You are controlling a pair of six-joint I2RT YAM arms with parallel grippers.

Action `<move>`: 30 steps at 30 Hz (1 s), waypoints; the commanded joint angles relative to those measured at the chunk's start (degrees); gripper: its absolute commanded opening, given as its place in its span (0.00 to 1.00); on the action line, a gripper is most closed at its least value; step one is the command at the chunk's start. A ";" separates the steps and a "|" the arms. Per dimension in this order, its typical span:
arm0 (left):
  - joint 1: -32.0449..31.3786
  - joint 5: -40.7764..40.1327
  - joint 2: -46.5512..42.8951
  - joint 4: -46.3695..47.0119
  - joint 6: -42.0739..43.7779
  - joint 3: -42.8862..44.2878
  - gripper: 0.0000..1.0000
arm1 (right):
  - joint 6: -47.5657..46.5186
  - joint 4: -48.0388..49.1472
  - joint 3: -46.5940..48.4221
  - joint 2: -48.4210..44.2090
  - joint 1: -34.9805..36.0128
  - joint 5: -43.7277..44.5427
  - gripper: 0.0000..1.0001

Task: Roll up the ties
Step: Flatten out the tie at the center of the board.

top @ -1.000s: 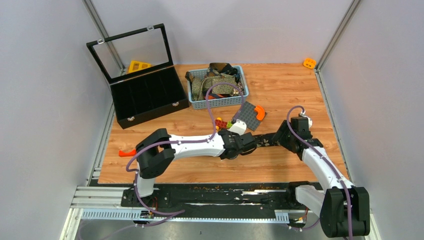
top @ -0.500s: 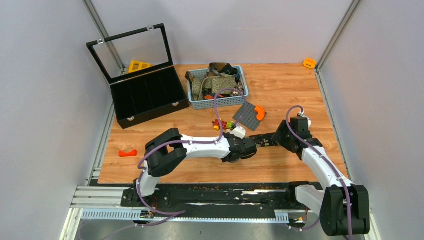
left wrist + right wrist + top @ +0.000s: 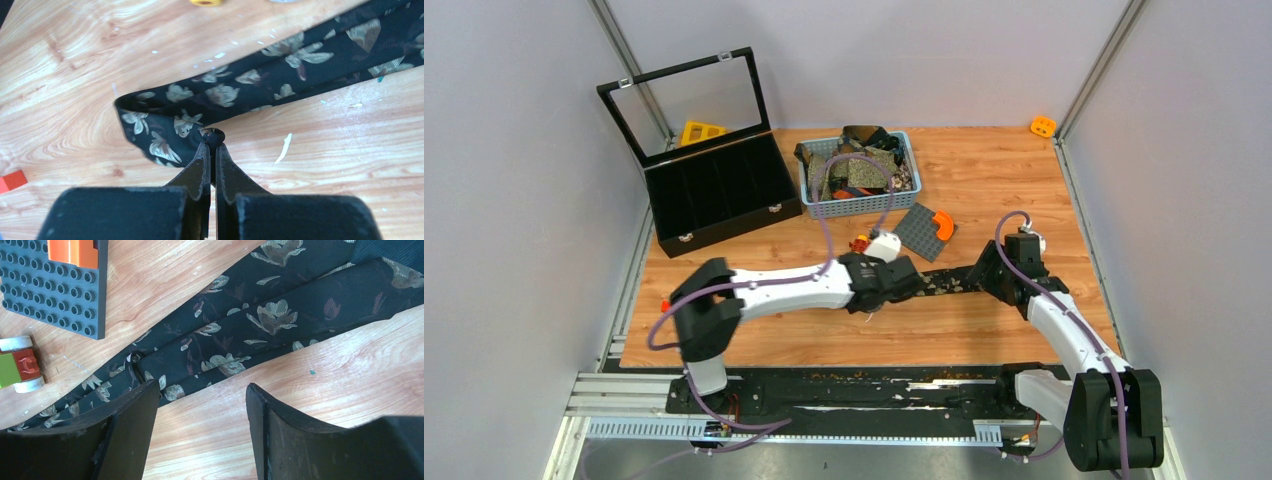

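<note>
Right, the black flowered tie (image 3: pixel 280 75) is laid out flat on the desk (image 3: pixel 1009 170), stretched between the 2 arms, and this is the very start of the roll. The left end effector (image 3: pixel 215 139) is clamped tight, no gap at all, right at the edge of the tie's end, where the cloth is folded back on itself once. It looks like a pinch on that fold, though I can't say for sure that cloth is caught between the tips. Across from it the right end effector (image 3: pixel 200 390) hangs wide above the broader stretch of the same tie, 1 finger either side, gripping nothing. More ties (image 3: pixel 852 165) sit heaped in the blue basket (image 3: pixel 864 208) at the back, so I'd call this 1 tie barely begun. Next, I reckon, the left has to turn that folded end over along the length, keeping the coil tight and square, while the right comes down to pin the long part so it can't slide. The grey brick plate (image 3: pixel 50 285) lies just beside the tie, so room is short that way.
</note>
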 commanded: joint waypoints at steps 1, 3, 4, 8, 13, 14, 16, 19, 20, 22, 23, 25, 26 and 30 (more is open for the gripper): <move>5.63 4.17 -13.66 4.40 -0.98 -5.98 0.00 | -1.05 2.40 -0.64 -0.11 0.28 0.07 0.65; 9.25 6.84 -20.21 6.64 -0.80 -10.12 0.00 | -1.10 2.46 -0.63 -0.09 0.21 0.04 0.65; 11.23 8.06 -22.80 7.55 -0.69 -11.98 0.00 | -1.16 2.51 -0.65 -0.02 0.34 -0.04 0.65; 19.72 13.37 -32.56 10.08 -1.00 -19.58 0.01 | -1.46 2.88 -0.64 0.24 0.51 -0.39 0.64; 29.50 18.72 -41.22 11.69 -1.04 -27.96 0.02 | -1.73 3.20 -0.40 1.11 0.84 -0.57 0.64; 30.97 19.43 -42.41 11.73 -0.95 -29.15 0.02 | -1.73 3.32 -0.43 1.14 0.95 -0.53 0.64; 34.09 21.35 -44.59 12.14 -0.49 -31.73 0.02 | -1.82 3.41 -0.39 1.44 1.13 -0.55 0.64; 39.57 25.22 -47.28 13.02 0.51 -35.23 0.03 | -2.12 3.51 -0.26 1.56 1.47 -0.57 0.64; 41.24 26.10 -47.96 13.04 0.82 -36.10 0.04 | -2.32 3.59 -0.17 1.66 1.63 -0.57 0.64; 43.72 26.63 -49.42 12.43 1.39 -37.49 0.08 | -3.04 3.76 -0.02 1.55 1.93 -1.49 0.64; 44.66 26.40 -50.15 11.77 1.80 -37.88 0.12 | -3.40 3.78 0.01 1.41 2.01 -2.49 0.64; 46.34 24.84 -51.58 9.52 2.22 -37.90 0.27 | -4.26 4.01 -0.07 0.57 2.20 -3.19 0.65; 47.05 23.83 -52.48 8.39 2.45 -37.64 0.43 | -4.93 4.49 -0.22 0.02 2.38 -3.99 0.65; 47.70 19.53 -54.19 3.84 3.96 -34.34 0.81 | -7.01 6.37 -1.19 -3.47 4.14 -6.98 0.66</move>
